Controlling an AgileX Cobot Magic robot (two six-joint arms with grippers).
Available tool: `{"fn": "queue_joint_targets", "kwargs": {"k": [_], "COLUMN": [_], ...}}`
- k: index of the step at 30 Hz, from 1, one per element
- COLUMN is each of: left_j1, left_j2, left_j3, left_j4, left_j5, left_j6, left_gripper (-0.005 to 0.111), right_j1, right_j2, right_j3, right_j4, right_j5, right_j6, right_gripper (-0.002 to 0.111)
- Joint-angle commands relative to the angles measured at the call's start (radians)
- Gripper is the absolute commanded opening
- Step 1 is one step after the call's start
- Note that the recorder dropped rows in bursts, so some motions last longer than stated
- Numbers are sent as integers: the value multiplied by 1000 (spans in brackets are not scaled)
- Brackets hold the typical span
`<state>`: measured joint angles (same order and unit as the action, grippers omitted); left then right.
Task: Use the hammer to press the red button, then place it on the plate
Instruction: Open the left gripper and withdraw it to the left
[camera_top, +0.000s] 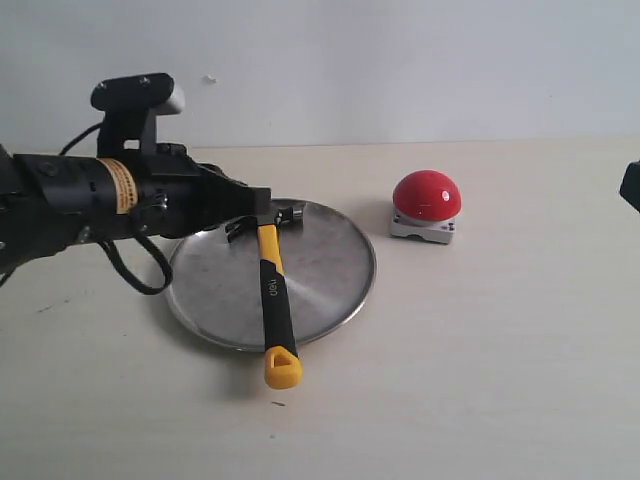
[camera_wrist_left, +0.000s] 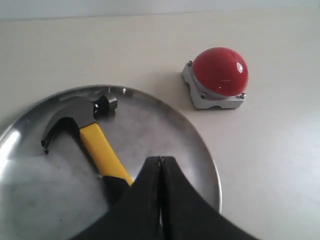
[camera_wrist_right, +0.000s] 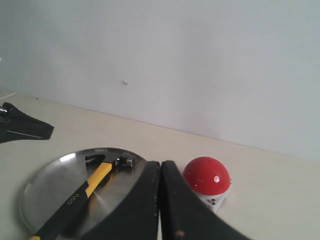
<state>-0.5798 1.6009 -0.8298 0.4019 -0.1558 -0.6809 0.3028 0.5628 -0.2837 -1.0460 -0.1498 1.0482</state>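
Shows the hammer (camera_top: 272, 290) lying flat across the plate (camera_top: 335, 265), centre-left in the exterior view. Puts its dark head near the plate's upper rim, claw pointing left, and runs the yellow-and-black handle down toward the lower edge of the frame. Leaves the yellow holed end hanging past the plate's lower rim, over the pale table (camera_top: 500, 380).

Finds the left gripper (camera_top: 262, 203) reaching in from the left of the frame, its tip above the hammer where head meets handle. Has the jaws pressed together with nothing between them; in the left wrist view the two dark fingers meet in a thin seam above the handle. Has the tip clear of the hammer.

Places the red button (camera_top: 427, 195) on its light-grey base at upper right of centre, apart from the plate's right rim, with nothing on it.

Gives the right gripper (camera_wrist_right: 160, 167) in its own wrist view, save for a bit at the right edge of the exterior view, jaws closed flat against each other and empty, with plate, hammer and button beyond them and a plain wall (camera_wrist_right: 200, 60) behind.
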Motion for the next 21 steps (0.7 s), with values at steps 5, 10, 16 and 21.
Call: {"fn": "queue_joint_targets", "kwargs": {"k": [5,10,16,21], "left_j1": [3,3,3,3], "left_j2": [-199,-278,-373,-460], "left_j3": [169,228,285,350], "left_j4": [5,-6,-22,-22], "left_j5": [-146,-156,-106,-95], "left_j6": [118,175,207,209], "left_gripper": [0,0,0,0], "right_j1": [0,0,0,0], "right_j2": [-4,-4,-4,-4], "right_j3": [7,7,7,7], "right_j4": [8,8,8,8], "right_j5": [141,141,141,141], "right_j6": [37,37,35,35], "right_gripper": [0,0,0,0]}}
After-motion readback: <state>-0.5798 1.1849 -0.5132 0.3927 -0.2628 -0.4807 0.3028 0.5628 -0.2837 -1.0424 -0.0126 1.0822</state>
